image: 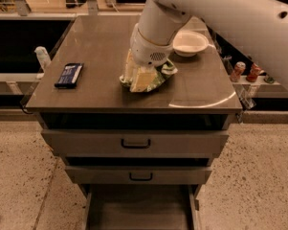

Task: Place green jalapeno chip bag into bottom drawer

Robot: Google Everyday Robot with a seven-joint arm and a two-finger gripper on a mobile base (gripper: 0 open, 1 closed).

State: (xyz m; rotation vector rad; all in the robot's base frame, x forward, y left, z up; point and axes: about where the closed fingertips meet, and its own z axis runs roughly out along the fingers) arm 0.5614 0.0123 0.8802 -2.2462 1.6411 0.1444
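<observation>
The green jalapeno chip bag (161, 74) lies crumpled on the cabinet top (100, 42), near its middle. My gripper (138, 82) comes down from the big white arm (220, 13) and sits right on the bag's left part, covering much of it. The bag still rests on the top. The bottom drawer (138, 209) is pulled out at the foot of the cabinet, and its flat grey floor shows nothing in it.
A white bowl (190, 43) stands behind the bag to the right. A flat dark-blue packet (69, 74) lies at the left. The two upper drawers (136, 143) with black handles stick out slightly. Cans (239, 71) stand on a shelf at the right, and a white bottle (42, 56) at the left.
</observation>
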